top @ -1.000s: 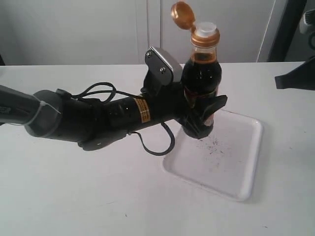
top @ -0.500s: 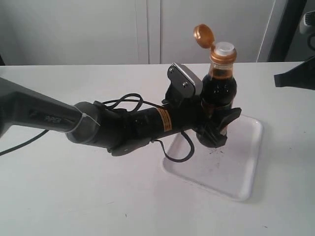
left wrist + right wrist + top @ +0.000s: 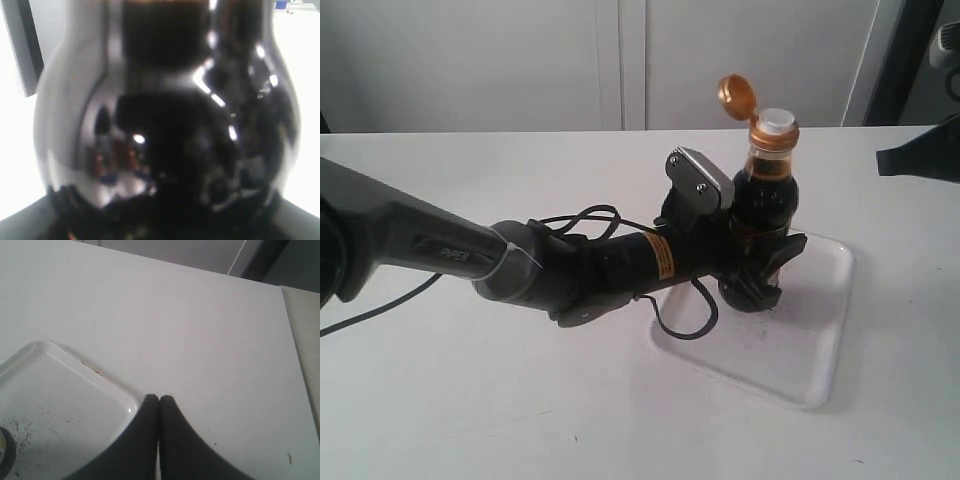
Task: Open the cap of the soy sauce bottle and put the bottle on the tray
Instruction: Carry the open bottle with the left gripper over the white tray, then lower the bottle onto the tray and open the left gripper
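Observation:
The soy sauce bottle (image 3: pixel 766 190) stands upright over the middle of the white tray (image 3: pixel 828 335), with my left gripper (image 3: pixel 758 277) shut on its lower body. Its copper cap (image 3: pixel 737 94) is flipped back on its hinge, baring the white spout (image 3: pixel 776 122). The fingers hide the bottle's base, so contact with the tray cannot be told. In the left wrist view the dark bottle (image 3: pixel 165 115) fills the frame. My right gripper (image 3: pixel 159 399) is shut and empty, hovering beside a tray corner (image 3: pixel 75 375); it is a dark shape (image 3: pixel 920 160) at the right edge of the exterior view.
The white table (image 3: pixel 470 400) spreads all round the tray. Dark specks (image 3: pixel 25 427) dot the tray floor. My left arm and its looped cable (image 3: pixel 680 320) lie low across the table's middle. A wall and a dark post (image 3: pixel 895 60) stand behind.
My left arm carried the bottle rightward and then lower over the tray. The cap stayed open and the grip held. The right gripper has not moved.

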{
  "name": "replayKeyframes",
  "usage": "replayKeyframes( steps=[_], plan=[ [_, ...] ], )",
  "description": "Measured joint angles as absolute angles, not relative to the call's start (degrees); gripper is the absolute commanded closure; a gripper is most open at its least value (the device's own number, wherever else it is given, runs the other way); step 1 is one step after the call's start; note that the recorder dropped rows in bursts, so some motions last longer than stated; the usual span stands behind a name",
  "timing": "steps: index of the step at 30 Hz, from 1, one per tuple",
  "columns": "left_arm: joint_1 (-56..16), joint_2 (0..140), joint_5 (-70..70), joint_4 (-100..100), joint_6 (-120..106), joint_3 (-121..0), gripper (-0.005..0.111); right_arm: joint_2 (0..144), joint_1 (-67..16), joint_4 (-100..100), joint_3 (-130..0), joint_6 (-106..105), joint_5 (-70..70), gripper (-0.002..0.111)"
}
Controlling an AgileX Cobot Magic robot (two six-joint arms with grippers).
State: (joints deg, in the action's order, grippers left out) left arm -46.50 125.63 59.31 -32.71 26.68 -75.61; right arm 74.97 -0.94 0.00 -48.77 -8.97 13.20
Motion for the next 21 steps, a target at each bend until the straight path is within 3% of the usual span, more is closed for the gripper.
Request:
replayKeyframes(
  steps=[18, 21],
  plan=[
    [-46.5, 128.0, 60.3, -31.9, 26.0, -75.8, 0.107, 75.0, -0.9, 0.0, -48.8, -9.0, 13.1, 0.108],
    [-46.5, 128.1, 60.0, -31.6, 26.0, -76.0, 0.095, 75.0, -0.9, 0.0, -48.8, -9.0, 13.1, 0.108]
  ],
)
